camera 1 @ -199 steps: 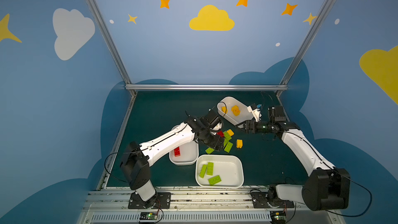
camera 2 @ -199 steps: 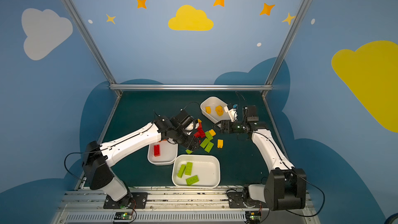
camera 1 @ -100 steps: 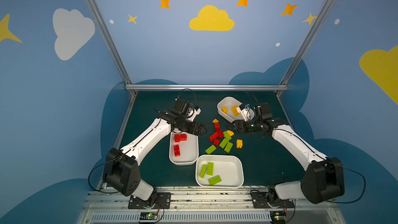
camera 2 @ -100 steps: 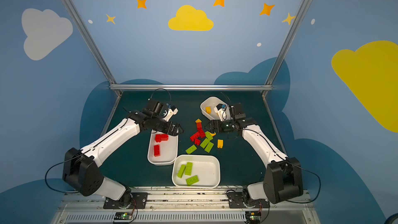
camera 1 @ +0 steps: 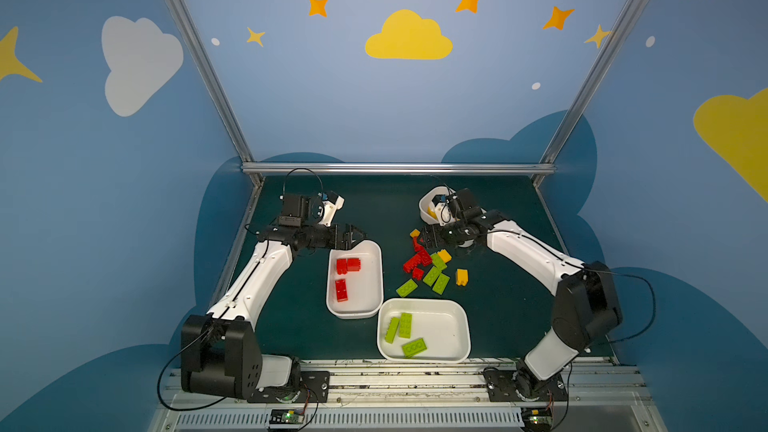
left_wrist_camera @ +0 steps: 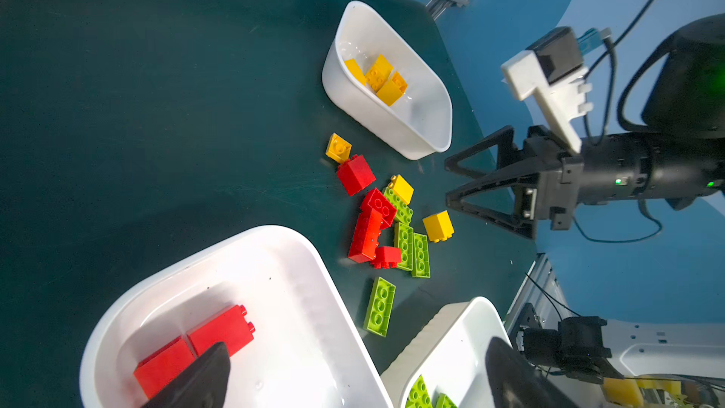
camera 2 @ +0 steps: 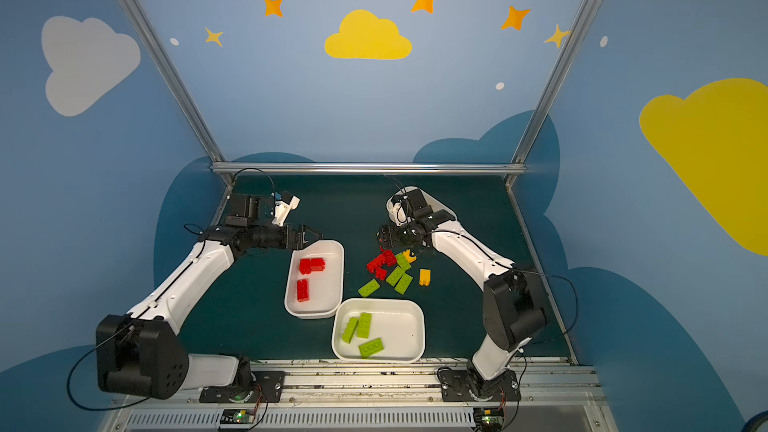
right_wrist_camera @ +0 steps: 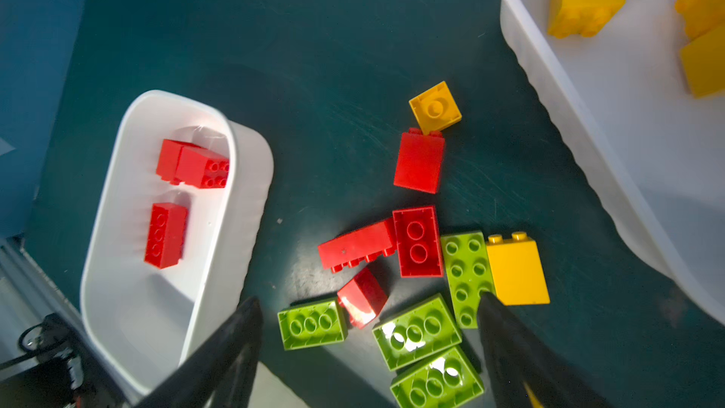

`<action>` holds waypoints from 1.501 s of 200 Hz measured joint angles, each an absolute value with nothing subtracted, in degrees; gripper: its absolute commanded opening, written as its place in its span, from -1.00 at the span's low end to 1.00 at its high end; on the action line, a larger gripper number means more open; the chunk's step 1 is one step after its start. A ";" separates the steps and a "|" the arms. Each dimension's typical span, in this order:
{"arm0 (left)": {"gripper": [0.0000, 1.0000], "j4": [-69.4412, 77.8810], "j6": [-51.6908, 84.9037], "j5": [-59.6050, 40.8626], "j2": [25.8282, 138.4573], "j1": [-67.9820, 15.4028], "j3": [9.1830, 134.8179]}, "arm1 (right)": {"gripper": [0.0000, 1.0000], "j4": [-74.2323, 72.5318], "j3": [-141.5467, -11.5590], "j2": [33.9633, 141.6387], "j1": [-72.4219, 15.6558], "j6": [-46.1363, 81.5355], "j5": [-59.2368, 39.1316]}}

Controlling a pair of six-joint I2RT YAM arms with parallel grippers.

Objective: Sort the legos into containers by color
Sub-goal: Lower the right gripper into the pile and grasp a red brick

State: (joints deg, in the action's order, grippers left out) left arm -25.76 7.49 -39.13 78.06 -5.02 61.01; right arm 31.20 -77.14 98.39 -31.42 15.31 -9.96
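Yellow legos (left_wrist_camera: 378,72) sit in one container (left_wrist_camera: 368,119), clearest from left wrist.

left tub (camera 1: 369,286): showing white, holding red bricks (camera 1: 348,265)
near tub (camera 1: 449,326): showing white, holding lime green bricks (camera 1: 405,324)
far tub (left_wrist_camera: 427,111): showing white, holding yellow bricks (left_wrist_camera: 378,72)
pile (right_wrist_camera: 418,241): mixing red, lime green, yellow
mat (camera 1: 374,205): showing dark teal
walls (camera 1: 332,97): showing blue, wearing white and yellow clouds (camera 1: 408,37), orange stars (camera 1: 469,0)

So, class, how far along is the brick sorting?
Done: three red bricks sit in the left tub, three green bricks in the near tub, three yellow bricks in the far tub. In hand: nothing; left pincer and right pincer are open, the right over the loose pile. Left: eleven mixed bricks there.
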 measured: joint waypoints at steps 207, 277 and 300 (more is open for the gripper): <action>0.99 -23.94 7.22 -43.83 76.53 -1.08 58.22 | -0.56 48.69 -107.00 130.78 -33.71 17.54 2.13; 0.99 -24.45 6.90 -43.92 76.03 1.30 58.15 | -0.62 50.33 -106.56 118.56 -39.83 13.85 -5.13; 0.99 -24.38 6.87 -43.99 76.03 2.04 57.65 | -0.62 49.30 -105.86 113.84 -45.01 14.33 -11.03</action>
